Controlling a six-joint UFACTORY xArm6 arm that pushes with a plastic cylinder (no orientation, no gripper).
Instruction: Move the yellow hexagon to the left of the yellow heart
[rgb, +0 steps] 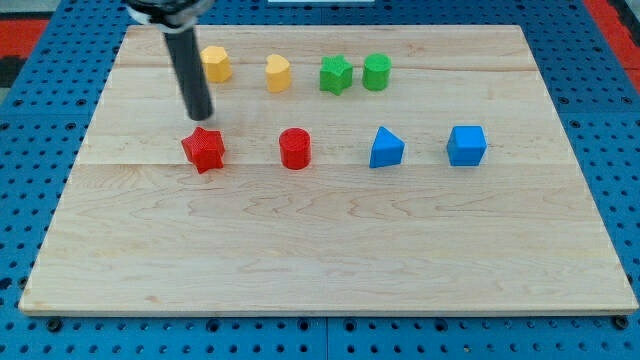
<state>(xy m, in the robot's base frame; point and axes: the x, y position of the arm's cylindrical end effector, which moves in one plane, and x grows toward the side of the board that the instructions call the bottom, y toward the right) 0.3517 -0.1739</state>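
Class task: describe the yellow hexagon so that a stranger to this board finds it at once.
Start at the wooden board and follow its top row of four blocks to the view's left end. The yellow hexagon sits there, flat-sided, unlike the notched yellow heart beside it.

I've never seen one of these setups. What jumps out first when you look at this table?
First, the dark rod coming down from the view's top left, my tip just above the red star. Then two rows of bright blocks on the wooden board: yellow hexagon, yellow heart, green star and green cylinder along the top; beside the red star, a red cylinder, blue triangular block and blue cube.
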